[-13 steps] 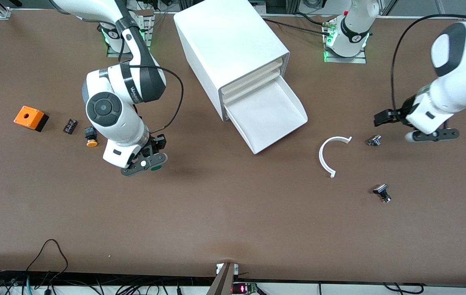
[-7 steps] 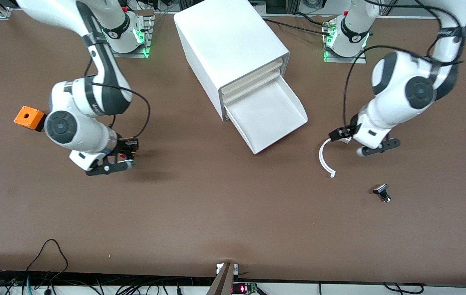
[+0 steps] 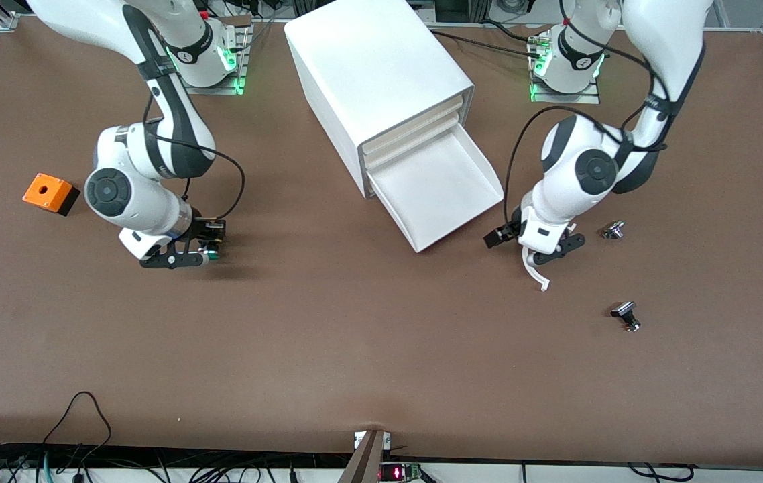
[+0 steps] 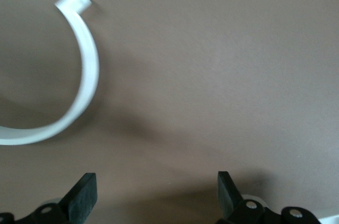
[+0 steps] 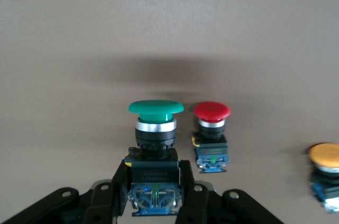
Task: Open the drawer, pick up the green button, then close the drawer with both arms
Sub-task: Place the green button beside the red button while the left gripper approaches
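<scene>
The lowest drawer [image 3: 445,194] of the white cabinet [image 3: 375,74] stands pulled out and shows nothing inside. My right gripper [image 3: 202,253] is shut on the body of the green-capped button [image 3: 211,253], low over the table toward the right arm's end. In the right wrist view the gripper [image 5: 153,175] has its fingers [image 5: 117,181] clamped on the body of the button [image 5: 156,108]. My left gripper [image 3: 544,247] is open and empty over a white curved strip [image 3: 534,272], beside the drawer's front. It also shows in the left wrist view [image 4: 154,203].
A red-capped button [image 5: 212,112] and a yellow-capped one [image 5: 326,155] lie beside the held button. An orange box [image 3: 49,193] sits toward the right arm's end. The curved strip [image 4: 79,75], a small metal part [image 3: 613,230] and a black-capped part [image 3: 625,314] lie toward the left arm's end.
My right gripper has carried the green button away from the drawer toward the right arm's end. My left arm has swung in from the table's end and now hangs over the curved strip.
</scene>
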Available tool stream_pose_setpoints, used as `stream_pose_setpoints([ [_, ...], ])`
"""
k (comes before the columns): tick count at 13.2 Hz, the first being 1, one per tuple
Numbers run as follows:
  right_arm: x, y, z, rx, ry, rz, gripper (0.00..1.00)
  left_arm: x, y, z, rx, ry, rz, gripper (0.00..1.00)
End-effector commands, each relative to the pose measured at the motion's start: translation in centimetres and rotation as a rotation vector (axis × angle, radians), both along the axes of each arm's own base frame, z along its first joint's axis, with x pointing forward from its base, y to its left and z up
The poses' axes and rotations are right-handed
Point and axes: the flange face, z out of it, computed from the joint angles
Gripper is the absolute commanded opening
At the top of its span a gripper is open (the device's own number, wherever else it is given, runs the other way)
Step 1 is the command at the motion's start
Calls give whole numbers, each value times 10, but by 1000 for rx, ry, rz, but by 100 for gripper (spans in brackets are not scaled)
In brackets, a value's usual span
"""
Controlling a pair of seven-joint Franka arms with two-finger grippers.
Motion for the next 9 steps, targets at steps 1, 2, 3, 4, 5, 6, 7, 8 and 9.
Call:
stream_pose_setpoints([
  [1,-16,4,-3,1,-5,-79,24,-8,-24,-12,-15,11,50,100],
  [2,-19,13,-7,4,2,-75,24,-10,-26,-15,-13,19,48,100],
  [3,-19,13,-10,2,6,-79,24,-13,-28,-18,-12,21,47,100],
  [4,-20,14,-19,-2,13,-80,24,-18,-33,-23,-9,29,36,100],
  [5,-26,18,-30,-6,13,-85,24,-22,-36,-26,-7,35,28,100],
  [6,-29,23,-36,-4,-3,-86,24,-25,-37,-27,-3,41,26,100],
  [7,-32,28,-40,-9,-10,-68,24,-30,-42,-27,-2,42,18,100],
  [8,-33,29,-44,-12,-7,-63,24,-33,-46,-27,1,45,12,100],
  [9,-34,30,-47,-13,-3,-59,24,-38,-46,-29,6,54,6,100],
])
